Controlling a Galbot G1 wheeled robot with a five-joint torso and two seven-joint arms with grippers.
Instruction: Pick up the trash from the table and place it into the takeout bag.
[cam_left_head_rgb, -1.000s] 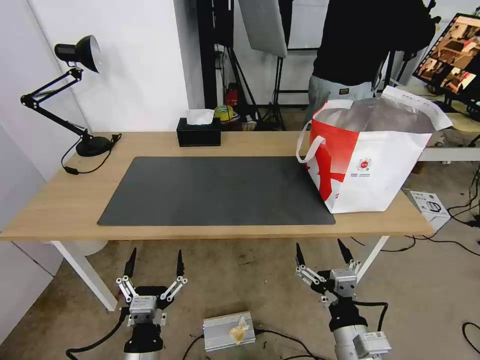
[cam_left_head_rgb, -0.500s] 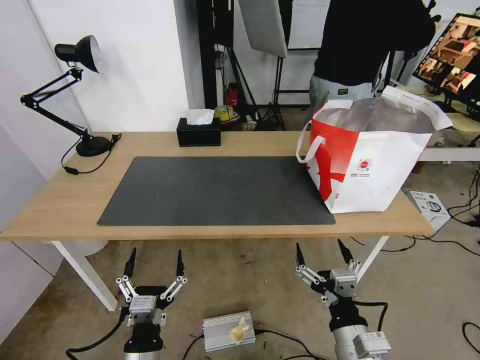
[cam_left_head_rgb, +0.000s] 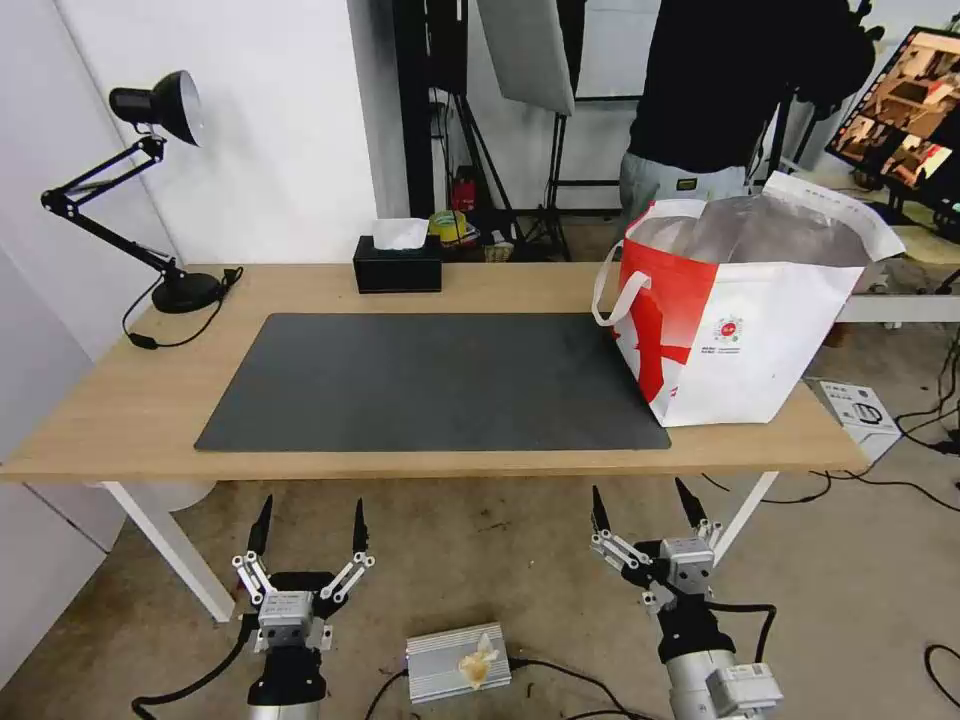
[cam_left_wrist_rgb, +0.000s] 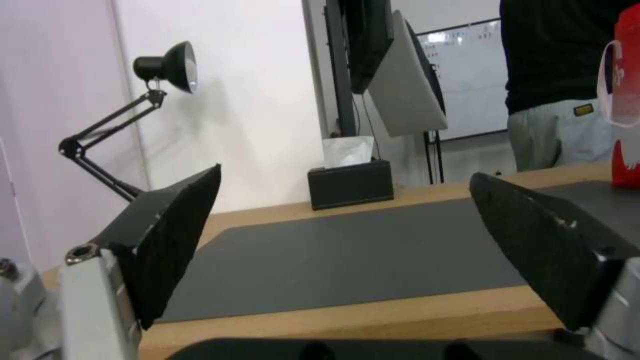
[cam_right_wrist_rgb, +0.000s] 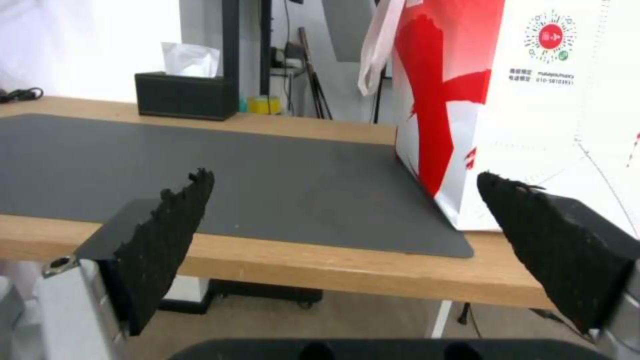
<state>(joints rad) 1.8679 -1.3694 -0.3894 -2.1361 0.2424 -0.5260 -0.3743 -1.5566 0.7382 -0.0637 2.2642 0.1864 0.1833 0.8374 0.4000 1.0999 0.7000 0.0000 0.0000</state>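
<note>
The long light-wood desk (cam_left_head_rgb: 120, 410) on white legs stands ahead of a little below both grippers, which hang short of its near edge over the concrete floor. Its large dark grey rectangular mat (cam_left_head_rgb: 430, 380) spreads across the desk ahead of both grippers, its near edge running just beyond their fingertips in the head view.

The big white-and-red boxy takeout bag (cam_left_head_rgb: 740, 320), lined with silver foil and carrying white strap handles and a small round red logo, stands upright ahead of the right gripper (cam_left_head_rgb: 647, 508) and slightly to its right. One bottom corner of the bag rests on the mat's right end, the rest on bare wood. No bowl or cup lies on the mat or desk; the bag's top shows foil lining, and I cannot tell what is inside it.

A black articulated desk lamp (cam_left_head_rgb: 150, 180) stands far ahead and to the left of the left gripper (cam_left_head_rgb: 306, 520), at the desk's back left corner. A black tissue box (cam_left_head_rgb: 397, 265) with a white tissue sits at the desk's far edge, ahead of the left gripper and a little to its right.

Both grippers point their black fingers forward towards the desk, spread wide apart, and hold nothing. A small silver metal box (cam_left_head_rgb: 458, 660) lies on the floor between the two arms.
</note>
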